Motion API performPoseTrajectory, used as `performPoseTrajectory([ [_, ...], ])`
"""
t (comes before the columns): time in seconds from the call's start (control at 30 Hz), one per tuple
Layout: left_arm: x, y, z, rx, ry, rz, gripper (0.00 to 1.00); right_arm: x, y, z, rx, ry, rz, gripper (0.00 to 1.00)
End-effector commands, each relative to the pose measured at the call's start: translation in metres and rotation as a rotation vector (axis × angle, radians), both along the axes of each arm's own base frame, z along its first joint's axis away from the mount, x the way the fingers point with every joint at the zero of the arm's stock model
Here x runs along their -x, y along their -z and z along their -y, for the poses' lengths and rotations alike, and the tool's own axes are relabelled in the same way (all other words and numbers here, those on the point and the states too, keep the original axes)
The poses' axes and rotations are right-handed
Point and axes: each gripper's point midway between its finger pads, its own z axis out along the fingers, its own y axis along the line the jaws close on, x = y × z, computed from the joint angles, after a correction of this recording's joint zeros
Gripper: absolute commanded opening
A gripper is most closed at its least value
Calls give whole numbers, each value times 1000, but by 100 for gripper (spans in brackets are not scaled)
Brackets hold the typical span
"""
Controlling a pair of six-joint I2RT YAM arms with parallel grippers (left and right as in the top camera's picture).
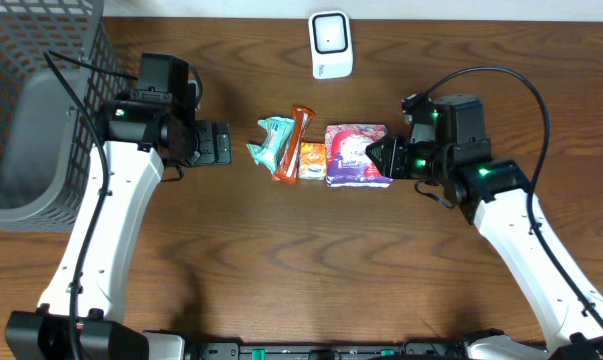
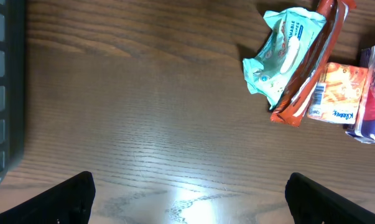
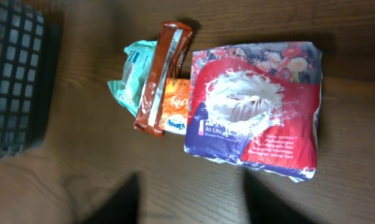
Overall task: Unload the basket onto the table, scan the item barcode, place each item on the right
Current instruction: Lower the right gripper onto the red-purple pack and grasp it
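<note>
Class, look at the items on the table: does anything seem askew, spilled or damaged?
Nothing is spilled or visibly torn. The brown bar lies slanted, overlapping the crumpled teal packet and the orange tissue pack.

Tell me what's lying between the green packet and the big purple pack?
A brown snack bar and a small orange tissue pack, clearest in the overhead view.

Teal wipes pack (image 1: pixel 269 141); orange tissue pack (image 1: pixel 312 160); purple-red floral pack (image 1: pixel 353 152).
</note>
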Motion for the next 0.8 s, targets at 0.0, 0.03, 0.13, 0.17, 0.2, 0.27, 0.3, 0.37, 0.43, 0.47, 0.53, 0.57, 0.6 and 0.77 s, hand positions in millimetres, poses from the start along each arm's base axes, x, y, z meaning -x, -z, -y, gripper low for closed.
performPoseTrajectory([
  [0.0,1,3,-3,-14,-14,-9,98,6,-3,-16,3,-44,17,31],
  [0.03,1,3,-3,-13,-14,-9,98,7,-3,-18,11,-48,20,31],
  [0.13,1,3,-3,-13,-14,-8,98,11,0,-26,43,-62,27,47],
  [0.17,1,3,-3,-13,-14,-8,98,13,0,-30,44,-72,28,51],
  [0.2,1,3,-3,-13,-14,-8,98,15,0,-34,44,-85,28,53],
  [0.27,1,3,-3,-14,-14,-9,98,21,-1,-42,40,-113,28,61],
  [0.3,1,3,-3,-14,-14,-9,98,23,0,-46,41,-122,28,68],
  [0.37,1,3,-3,-14,-14,-9,98,27,0,-53,40,-144,28,81],
  [0.43,1,3,-3,-13,-14,-8,98,31,0,-58,40,-161,29,89],
  [0.47,1,3,-3,-14,-14,-9,98,32,0,-60,40,-168,29,89],
  [0.53,1,3,-3,-13,-14,-8,98,35,-1,-64,40,-180,30,88],
  [0.57,1,3,-3,-14,-14,-9,98,36,-1,-65,40,-184,31,87],
  [0.6,1,3,-3,-13,-14,-8,98,37,0,-67,40,-188,30,84],
  [0.77,1,3,-3,-14,-14,-9,98,40,1,-69,51,-195,29,61],
])
